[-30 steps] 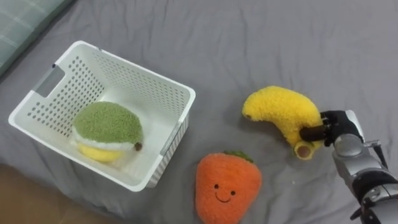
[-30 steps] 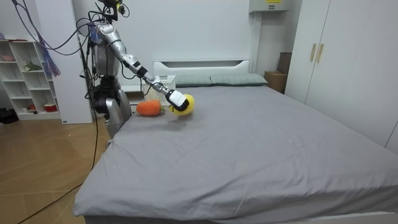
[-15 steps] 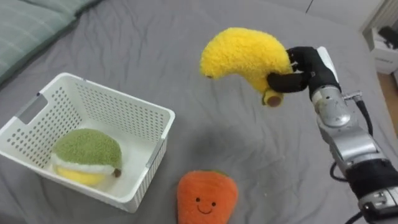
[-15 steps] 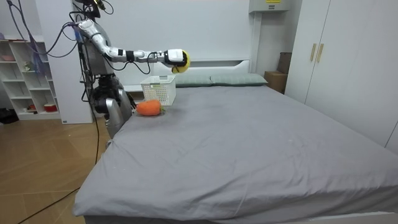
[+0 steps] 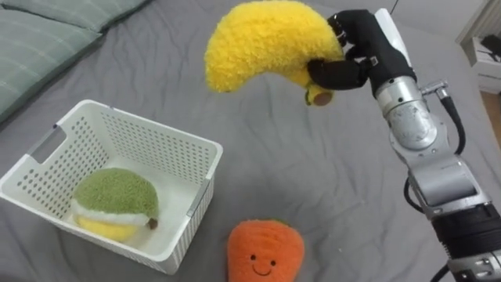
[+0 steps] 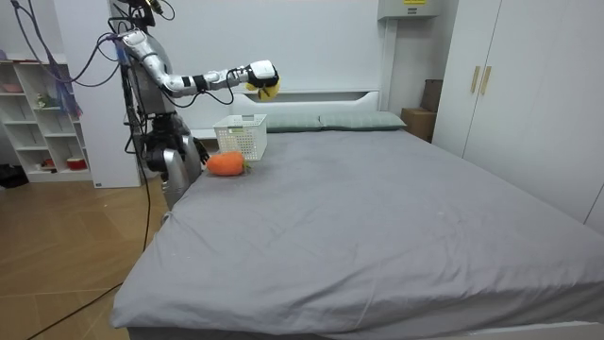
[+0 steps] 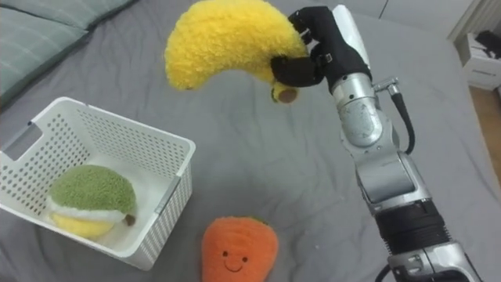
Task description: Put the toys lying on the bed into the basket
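My right hand (image 5: pixel 360 48) is shut on a yellow plush banana (image 5: pixel 262 41) and holds it high in the air, to the right of and beyond the white perforated basket (image 5: pixel 186 145). The same banana (image 7: pixel 223 37) hangs in my right hand (image 7: pixel 321 45), fingers curled round its stem end. A green and yellow plush toy (image 5: pixel 116 202) lies inside the basket. An orange plush carrot with a smiling face (image 5: pixel 264 251) rests on the grey bed (image 5: pixel 282 149) just right of the basket. From the room view, I stand at the bed's corner with the banana (image 6: pixel 267 88) raised above the basket (image 6: pixel 241 135).
Green striped pillows (image 5: pixel 35 39) lie at the far left of the bed. The bed's right edge, wooden floor and a white object (image 5: pixel 485 63) sit at the upper right. A shelf unit (image 6: pixel 38 113) and a wardrobe (image 6: pixel 510 85) stand in the room.
My right hand has lifted the banana off the bed and carried it up and leftward toward the basket. The head camera has shifted as well.
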